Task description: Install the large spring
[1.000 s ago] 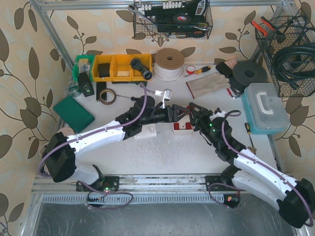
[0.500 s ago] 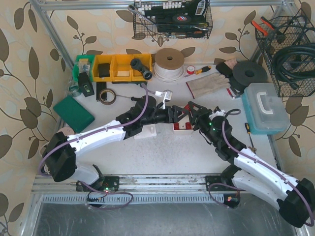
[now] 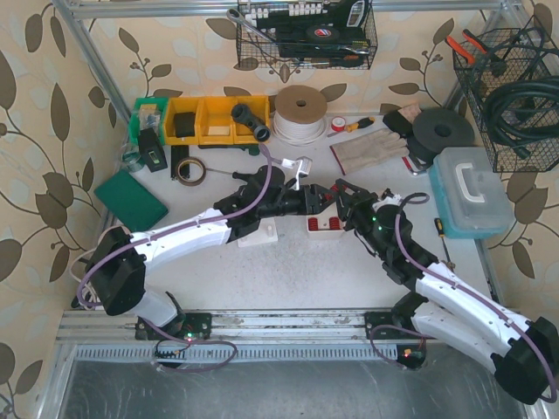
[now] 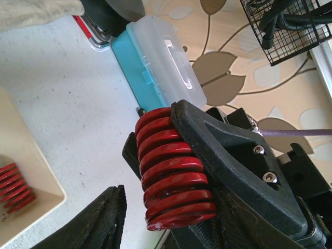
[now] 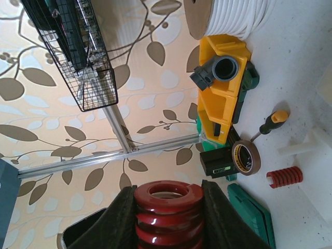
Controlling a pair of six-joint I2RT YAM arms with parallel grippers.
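Note:
The large spring (image 5: 168,207), red with thick coils, stands between the two fingers of my right gripper (image 5: 168,191), which is shut on it. In the left wrist view the same large spring (image 4: 174,171) hangs against the right gripper's black finger (image 4: 233,155). My left gripper (image 4: 166,225) is open round its lower end. One pad (image 4: 98,218) stands a little apart from the coils, and the other lies close under them. From above, the left gripper (image 3: 314,199) and the right gripper (image 3: 341,202) meet tip to tip at the table's middle, hiding most of the spring.
A cream tray (image 4: 36,166) holding two smaller red springs (image 4: 15,187) lies below the grippers, and a white block (image 3: 259,234) sits left of it. Another small red spring (image 5: 284,176) lies on the table. Yellow bins (image 3: 210,120), a tape roll (image 3: 189,169) and a teal box (image 3: 467,192) stand round about.
My left arm has pushed to the right, up to the right gripper, and its jaws have narrowed round the spring. The right arm has stayed put with the spring.

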